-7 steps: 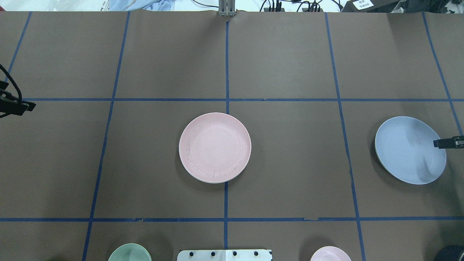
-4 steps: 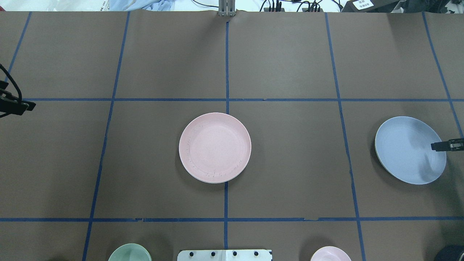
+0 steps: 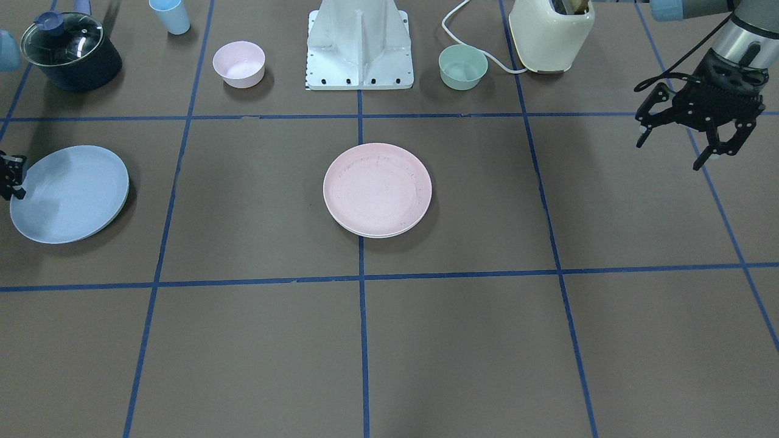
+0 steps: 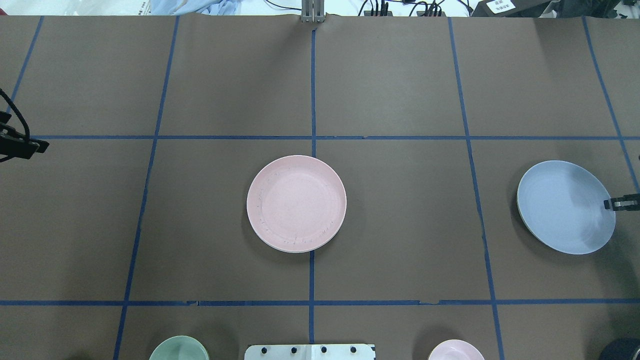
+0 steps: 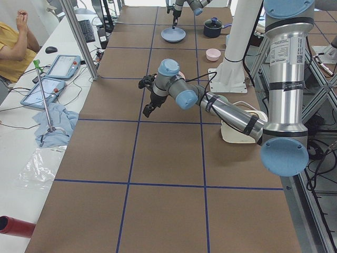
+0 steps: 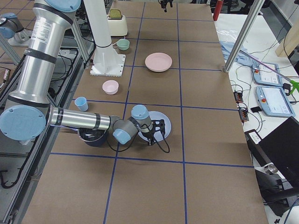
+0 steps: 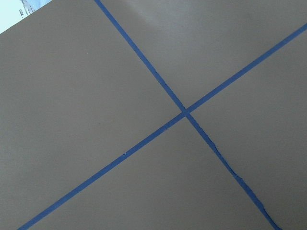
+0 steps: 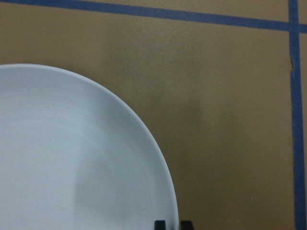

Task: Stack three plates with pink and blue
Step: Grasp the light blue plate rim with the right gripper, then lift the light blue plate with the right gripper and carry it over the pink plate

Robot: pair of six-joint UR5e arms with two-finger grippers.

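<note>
The pale pink plate (image 4: 296,202) lies at the table's middle, also in the front view (image 3: 377,188). It rests on the cream plate, of which only a thin edge (image 3: 378,234) shows. The pale blue plate (image 4: 562,205) lies flat at the right, but at the left in the front view (image 3: 67,193) and the right wrist view (image 8: 72,158). My right gripper (image 4: 611,204) is low at its right rim. In the wrist view (image 8: 172,224) its fingertips stand close together, one on each side of the rim. My left gripper (image 3: 667,152) hangs open and empty, high over the left side.
A small pink bowl (image 3: 238,64) and a small green bowl (image 3: 462,67) flank the robot base (image 3: 360,45). A cream toaster (image 3: 551,33), a dark lidded pot (image 3: 70,52) and a blue cup (image 3: 169,15) stand along the robot's side.
My right gripper has come down at the blue plate's right rim, and its fingers have narrowed onto it. The plates and left arm have not moved.
</note>
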